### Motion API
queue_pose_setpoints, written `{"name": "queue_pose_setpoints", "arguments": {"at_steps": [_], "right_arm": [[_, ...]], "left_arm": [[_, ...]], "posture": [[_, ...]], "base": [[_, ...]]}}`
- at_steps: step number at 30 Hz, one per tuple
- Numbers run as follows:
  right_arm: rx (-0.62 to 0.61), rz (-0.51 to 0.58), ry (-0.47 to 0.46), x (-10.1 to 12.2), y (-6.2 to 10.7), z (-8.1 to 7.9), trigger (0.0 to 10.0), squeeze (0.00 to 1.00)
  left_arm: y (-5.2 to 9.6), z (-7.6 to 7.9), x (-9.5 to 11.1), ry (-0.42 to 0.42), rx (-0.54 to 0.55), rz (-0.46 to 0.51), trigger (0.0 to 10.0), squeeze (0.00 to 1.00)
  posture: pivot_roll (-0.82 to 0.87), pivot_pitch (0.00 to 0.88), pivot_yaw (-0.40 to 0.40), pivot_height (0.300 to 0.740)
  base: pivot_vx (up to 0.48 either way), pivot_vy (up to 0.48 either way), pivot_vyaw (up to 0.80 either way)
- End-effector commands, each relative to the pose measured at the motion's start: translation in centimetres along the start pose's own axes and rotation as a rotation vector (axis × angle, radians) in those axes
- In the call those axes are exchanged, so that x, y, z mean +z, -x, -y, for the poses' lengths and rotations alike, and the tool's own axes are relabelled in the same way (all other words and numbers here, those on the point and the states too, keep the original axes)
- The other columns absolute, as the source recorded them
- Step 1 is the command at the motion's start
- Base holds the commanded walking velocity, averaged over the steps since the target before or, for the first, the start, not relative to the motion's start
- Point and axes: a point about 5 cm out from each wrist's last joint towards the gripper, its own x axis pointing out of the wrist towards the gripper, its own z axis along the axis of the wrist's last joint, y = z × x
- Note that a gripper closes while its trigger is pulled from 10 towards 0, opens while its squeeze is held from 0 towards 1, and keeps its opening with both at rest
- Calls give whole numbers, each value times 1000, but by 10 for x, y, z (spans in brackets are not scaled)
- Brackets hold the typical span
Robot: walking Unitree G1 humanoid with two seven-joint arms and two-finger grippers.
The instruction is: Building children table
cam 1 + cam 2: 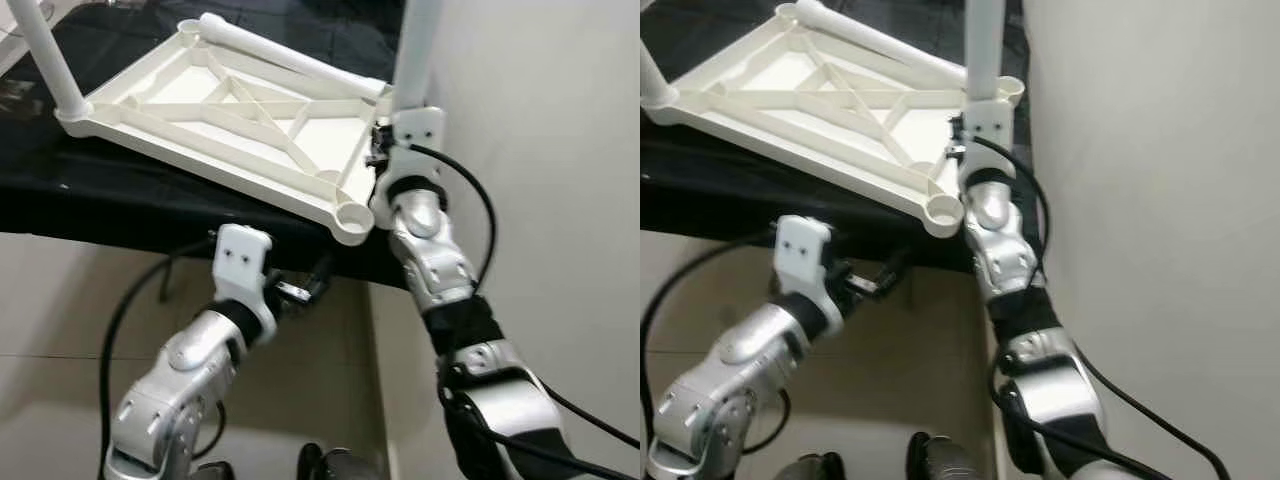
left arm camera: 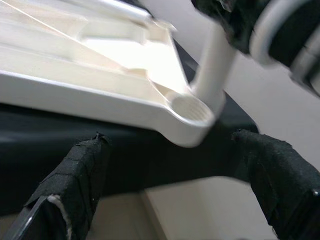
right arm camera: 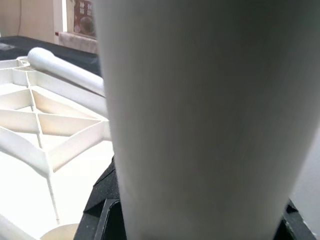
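Tabletop is lying underside up on the dark surface, its near right corner socket overhanging the surface's near edge. One leg is standing in the near left corner socket, another leg is held upright beside the tabletop's right edge, and a loose leg is lying along the tabletop's far edge. Right gripper is sitting at the foot of the right leg, closed around it; left gripper is sitting just off the surface's near edge, near the overhanging socket, fingers apart.
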Motion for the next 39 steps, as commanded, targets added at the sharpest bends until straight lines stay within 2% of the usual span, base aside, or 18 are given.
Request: {"name": "queue_pose_setpoints", "arguments": {"at_steps": [1, 5, 7, 10, 12, 15, 17, 18, 19, 20, 21, 23, 25, 26, 28, 31, 32, 39], "right_arm": [[37, -62, -48, -11, 3, -15, 10000, 0], [129, -13, -316, 28, 3, -58, 10000, 0], [129, -13, -316, 28, 3, -58, 10000, 0], [187, 7, -410, 44, 9, -75, 10000, 0], [202, 15, -433, 46, 13, -77, 10000, 0], [200, 31, -400, 39, 18, -67, 10000, 0], [172, 32, -302, 24, 19, -49, 10000, 0], [172, 32, -302, 24, 19, -49, 10000, 0], [88, 23, -171, 8, 22, -19, 10000, 0], [88, 23, -171, 8, 22, -19, 10000, 0], [39, -1, -149, 2, 24, -5, 10000, 0], [39, -1, -149, 2, 24, -5, 10000, 0], [14, 62, -127, 1, 33, 23, 10000, 0], [14, 62, -127, 1, 33, 23, 10000, 0], [48, 101, -40, 1, 54, 47, 10000, 0], [57, 108, -9, 2, 62, 53, 10000, 0], [59, 123, -26, 6, 77, 61, 10000, 0], [93, 150, -62, 14, 95, 60, 10000, 0]], "left_arm": [[1, -6, -1, -11, 31, -5, 10000, 0], [6, -39, 5, -66, 152, 10, 10000, 0], [6, -39, 5, -66, 152, 10, 10000, 0], [7, -52, 4, -88, 196, 5, 10000, 0], [6, -53, 2, -94, 198, 0, 10000, 0], [5, -49, -5, -92, 180, -15, 10000, 0], [3, -41, -11, -98, 147, -29, 10000, 0], [3, -41, -11, -98, 147, -29, 10000, 0], [2, -31, -20, -87, 102, -50, 10000, 0], [2, -31, -20, -87, 102, -50, 10000, 0], [1, -26, -24, -73, 86, -59, 10000, 0], [1, -26, -24, -73, 86, -59, 10000, 0], [2, -15, -32, -43, 43, -77, 10000, 0], [2, -15, -32, -43, 43, -77, 10000, 0], [-1, -2, -33, -28, -1, -71, 10000, 0], [-3, 2, -33, -24, -9, -65, 10000, 0], [-10, 6, -30, -28, -22, -44, 10000, 0], [-17, 8, -28, -57, -15, -27, 10000, 0]], "posture": [[101, 211, -207, 740], [109, 200, -220, 740], [109, 200, -220, 740], [108, 190, -217, 740], [104, 186, -215, 740], [97, 174, -200, 740], [96, 160, -194, 740], [96, 160, -194, 740], [102, 139, -176, 740], [102, 139, -176, 740], [104, 136, -174, 740], [104, 136, -174, 740], [109, 106, -153, 740], [109, 106, -153, 740], [112, 78, -132, 740], [113, 74, -128, 740], [111, 43, -112, 740], [113, 27, -102, 740]], "base": [[0, 0, 0], [0, 0, 0], [0, 0, 0], [0, 0, 0], [0, 0, 0], [0, 0, 0], [0, 0, 0], [0, 0, 0], [0, 0, 0], [0, 0, 0], [0, 0, 0], [0, 0, 0], [0, 0, 0], [0, 0, 0], [0, 0, 0], [0, 0, 0], [0, 0, 0], [0, 0, 424]]}}
